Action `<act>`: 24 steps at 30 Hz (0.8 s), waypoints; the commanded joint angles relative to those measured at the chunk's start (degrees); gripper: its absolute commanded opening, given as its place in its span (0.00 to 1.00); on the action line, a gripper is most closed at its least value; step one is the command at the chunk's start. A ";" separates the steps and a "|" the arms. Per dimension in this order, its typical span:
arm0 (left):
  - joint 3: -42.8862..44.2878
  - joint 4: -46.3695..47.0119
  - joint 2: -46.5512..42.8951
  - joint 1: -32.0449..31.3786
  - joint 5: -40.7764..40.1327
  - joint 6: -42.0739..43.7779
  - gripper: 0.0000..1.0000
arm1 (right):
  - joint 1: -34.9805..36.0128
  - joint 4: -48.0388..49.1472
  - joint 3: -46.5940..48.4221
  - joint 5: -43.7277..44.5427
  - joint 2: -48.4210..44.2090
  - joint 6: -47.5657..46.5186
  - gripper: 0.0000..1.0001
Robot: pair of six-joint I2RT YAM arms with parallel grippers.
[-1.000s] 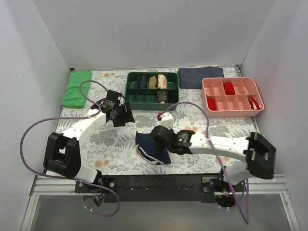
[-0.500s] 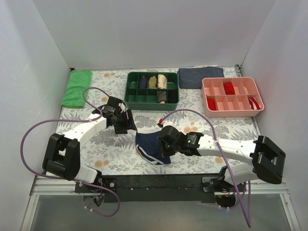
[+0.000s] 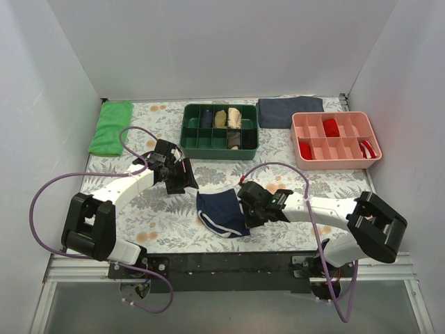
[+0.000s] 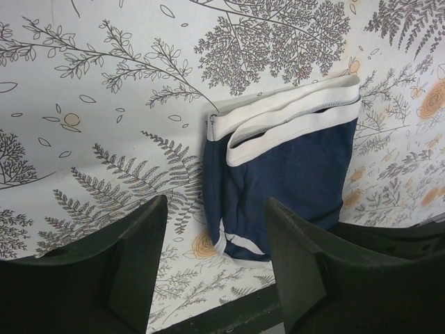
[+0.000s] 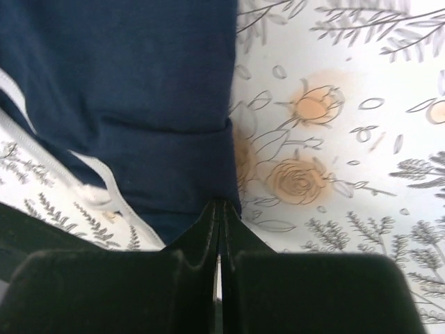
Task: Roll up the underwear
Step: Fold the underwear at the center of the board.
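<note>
Navy blue fabric briefs with white piping [image 3: 221, 211] lie folded on the floral-print table cover [image 3: 160, 217] between the arms, the right gripper [image 3: 245, 208] pinched shut on their right edge, the left gripper [image 3: 188, 184] hovering nearby, fingers apart.

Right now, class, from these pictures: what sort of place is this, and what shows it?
Probably a robot training bench for folding laundry: left arm and right arm bolted to a white-walled table, underwear lying on it, a green tray holding rolled garments.
</note>
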 commanded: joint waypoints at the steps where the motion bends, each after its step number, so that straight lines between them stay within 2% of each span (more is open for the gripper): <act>1: 1.07 0.91 -2.13 -0.01 1.75 -0.21 0.56 | -2.63 -0.86 -0.59 0.98 1.40 -4.42 0.01; 7: -0.07 3.11 -2.13 -0.10 4.56 -0.91 0.56 | -7.73 -1.91 0.38 5.28 2.28 -10.56 0.01; 13: -1.39 4.26 -2.39 -1.94 5.01 -1.52 0.53 | -8.18 0.53 4.33 -1.56 0.09 -16.03 0.01; 19: -7.17 7.23 -5.55 -6.69 0.01 -6.44 0.47 | -7.65 2.83 6.26 -4.99 -4.83 -13.31 0.07; 24: -10.71 10.93 -8.01 -7.39 -6.05 -10.31 0.45 | -6.16 2.65 8.29 -7.01 -5.98 -11.72 0.08</act>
